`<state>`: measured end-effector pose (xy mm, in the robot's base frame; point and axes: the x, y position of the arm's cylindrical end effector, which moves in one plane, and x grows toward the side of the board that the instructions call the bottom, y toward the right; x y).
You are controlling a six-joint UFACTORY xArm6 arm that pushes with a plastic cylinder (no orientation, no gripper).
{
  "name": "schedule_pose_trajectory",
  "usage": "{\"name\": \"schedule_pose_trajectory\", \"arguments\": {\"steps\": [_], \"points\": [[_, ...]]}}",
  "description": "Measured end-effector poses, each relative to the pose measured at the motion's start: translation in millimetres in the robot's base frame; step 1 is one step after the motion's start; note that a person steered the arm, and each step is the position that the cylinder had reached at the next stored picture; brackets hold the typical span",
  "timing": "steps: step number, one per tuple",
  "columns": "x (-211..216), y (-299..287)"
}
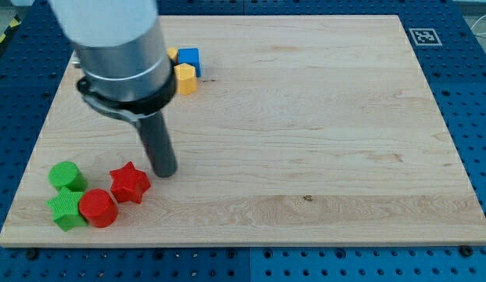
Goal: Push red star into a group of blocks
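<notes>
The red star (130, 182) lies near the board's lower left corner. It touches a red round block (98, 208) at its lower left. A green star (66, 207) and a green round block (66, 175) sit just left of those, forming a tight cluster. My tip (164, 171) rests on the board just to the right of the red star, slightly above it, very close to its upper right point.
A blue cube (189, 59) and a yellow block (185, 79) sit near the view's top left, partly hidden behind the arm's grey body (117, 47). The wooden board (305, 157) has its bottom edge close below the cluster.
</notes>
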<state>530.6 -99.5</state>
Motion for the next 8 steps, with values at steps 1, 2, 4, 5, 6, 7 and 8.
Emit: {"name": "schedule_pose_trajectory", "arguments": {"steps": [1, 2, 4, 5, 6, 7, 8], "points": [[18, 10], [25, 5], [25, -33], [25, -44], [25, -44], [6, -41], [-13, -41]]}}
